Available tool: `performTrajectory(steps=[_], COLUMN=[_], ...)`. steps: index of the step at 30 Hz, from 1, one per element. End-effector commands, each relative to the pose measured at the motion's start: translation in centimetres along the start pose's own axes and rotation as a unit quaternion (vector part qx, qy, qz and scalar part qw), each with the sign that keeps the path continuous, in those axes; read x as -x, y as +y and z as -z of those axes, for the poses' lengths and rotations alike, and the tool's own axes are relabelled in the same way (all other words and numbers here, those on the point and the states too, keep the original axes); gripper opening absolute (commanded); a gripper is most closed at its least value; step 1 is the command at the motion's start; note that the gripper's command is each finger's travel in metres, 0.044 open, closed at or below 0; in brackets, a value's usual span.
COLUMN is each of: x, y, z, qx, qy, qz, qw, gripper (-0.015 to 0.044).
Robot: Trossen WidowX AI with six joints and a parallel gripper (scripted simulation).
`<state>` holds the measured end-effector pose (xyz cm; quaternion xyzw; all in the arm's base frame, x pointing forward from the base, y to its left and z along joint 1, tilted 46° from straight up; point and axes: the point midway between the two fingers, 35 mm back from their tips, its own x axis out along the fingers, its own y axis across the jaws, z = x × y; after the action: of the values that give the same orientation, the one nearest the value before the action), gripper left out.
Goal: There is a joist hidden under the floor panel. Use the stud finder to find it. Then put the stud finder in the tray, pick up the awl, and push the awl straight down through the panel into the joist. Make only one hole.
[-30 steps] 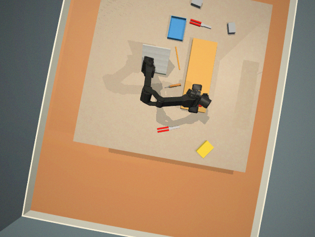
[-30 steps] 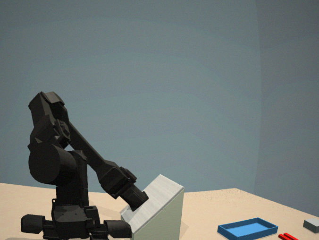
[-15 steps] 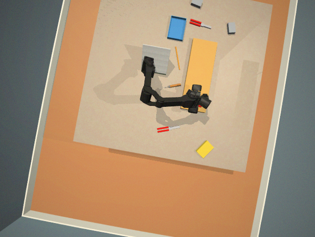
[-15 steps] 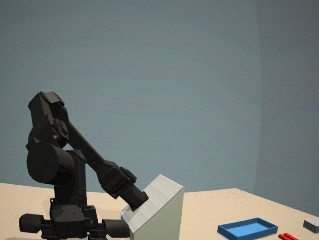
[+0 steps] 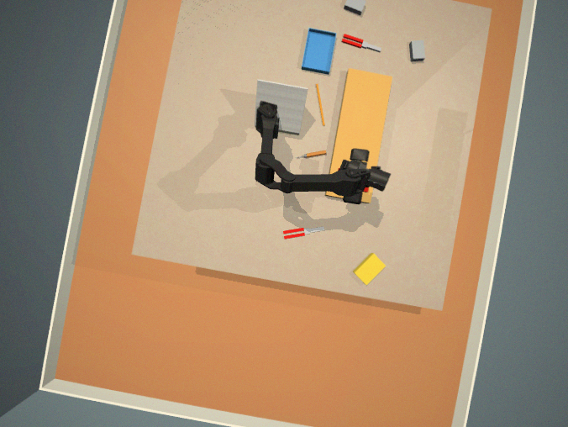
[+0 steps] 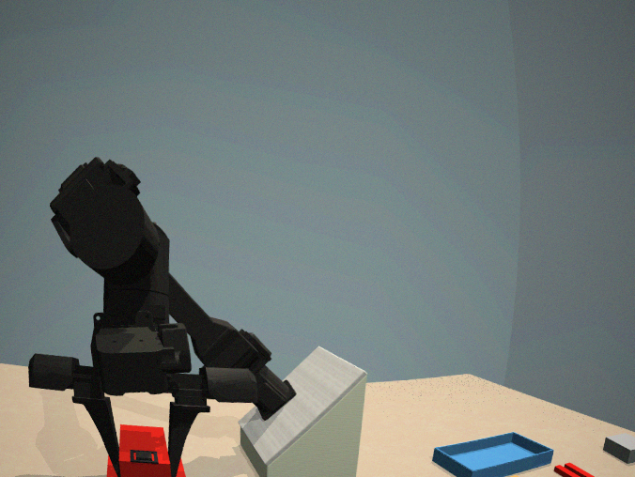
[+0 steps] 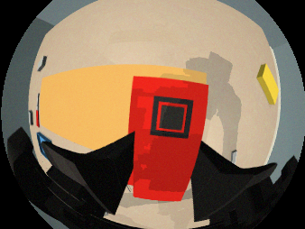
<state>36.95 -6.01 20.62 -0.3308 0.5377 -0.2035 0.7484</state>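
Observation:
The gripper (image 6: 146, 468) (image 7: 167, 139) is shut on the red stud finder (image 5: 366, 189) (image 6: 141, 438) (image 7: 169, 167), with a finger on each side. The stud finder's small square display is dark inside a red outline. It is over the near end of the yellow-orange floor panel (image 5: 367, 105) (image 7: 86, 104); the gap beneath it cannot be judged. The awl (image 5: 317, 153), with an orange handle and thin metal tip, lies left of the panel. The blue tray (image 5: 318, 50) (image 6: 492, 453) (image 7: 42, 143) is empty, beyond the panel's far left corner. The joist is hidden.
A grey sloped block (image 5: 291, 105) (image 6: 307, 400) carries the arm's base. A pencil-like orange stick (image 5: 320, 104) lies between it and the panel. Red-handled tools (image 5: 352, 41) (image 5: 294, 233) lie beyond and near. A yellow block (image 5: 369, 268) (image 7: 267, 86) and grey blocks (image 5: 417, 50) (image 5: 354, 6) stand farther out.

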Motion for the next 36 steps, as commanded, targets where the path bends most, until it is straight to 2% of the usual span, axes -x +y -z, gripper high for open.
performTrajectory(steps=[1, 10, 23, 36], x=[2.1, 3.3, 4.0, 5.7], y=[-0.2, 1.3, 15.0, 28.7], z=[-0.7, -1.5, -4.0, -1.8], qx=[-0.004, 0.016, 0.176, 0.336], qy=[-0.008, -0.013, -0.037, -0.048], qz=[0.003, -0.007, -0.089, -0.150], qw=[1.000, 1.000, 0.980, 0.928], gripper=[0.0000, 0.0000, 0.0000, 0.0000])
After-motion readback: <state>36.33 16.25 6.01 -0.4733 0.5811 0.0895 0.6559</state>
